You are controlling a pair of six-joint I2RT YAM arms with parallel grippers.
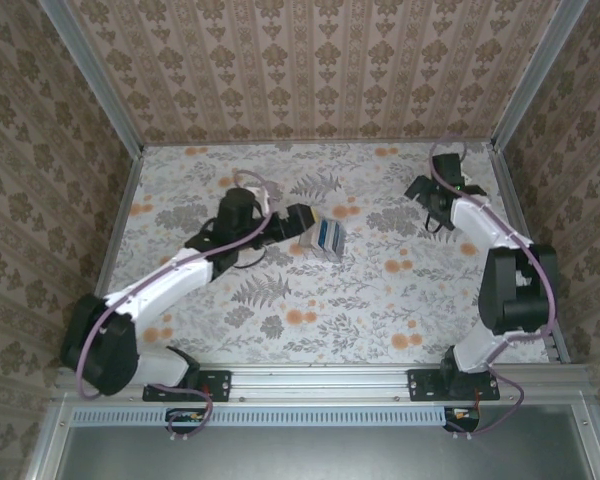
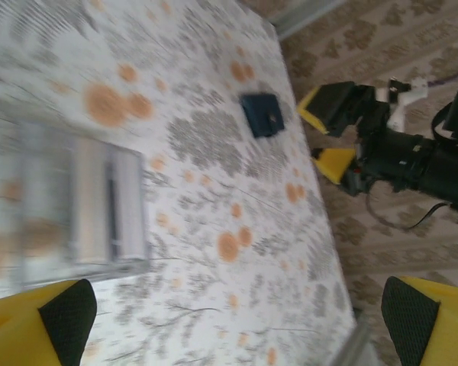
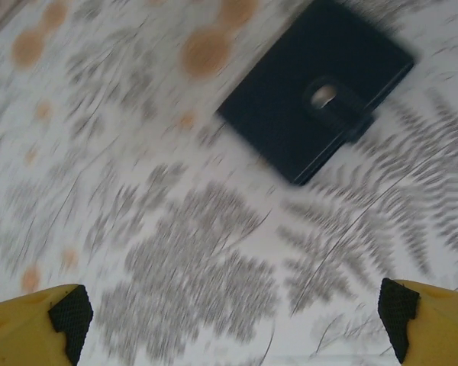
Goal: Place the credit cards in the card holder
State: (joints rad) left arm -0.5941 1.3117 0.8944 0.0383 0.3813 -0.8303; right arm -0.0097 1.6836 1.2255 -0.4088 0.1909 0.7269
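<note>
1. The credit cards (image 1: 328,238) stand bunched together, on edge, near the middle of the table (image 1: 280,330). The card holder (image 3: 317,99) lies well apart from them, toward the far right side. It is shut, with its strap tab fastened across the cover.
2. Your left tool (image 2: 237,320) is spread wide with nothing in it, just beside the cards. Your right tool (image 3: 235,320) is also wide open and empty, near the holder but not touching it.
3. The biggest risk is the shut holder. If you bring a card over before it is opened, the card has no slot to enter and will likely skid off the cover.
4. The cards are thin and stand on edge. A fingertip may shove the whole bunch along or lift two cards at once.
5. The holder looks light, so prying at the strap with one tool may simply drag it. It sits near the table's right edge and the metal rail (image 1: 525,230), which leaves little room.
6. What stands in your way is the right arm (image 1: 500,250), poised beside the holder. If the left tool carries a card there, the two could crowd or clash.
7. The busy floral print and the blurred wrist views make card edges hard to judge.
</note>
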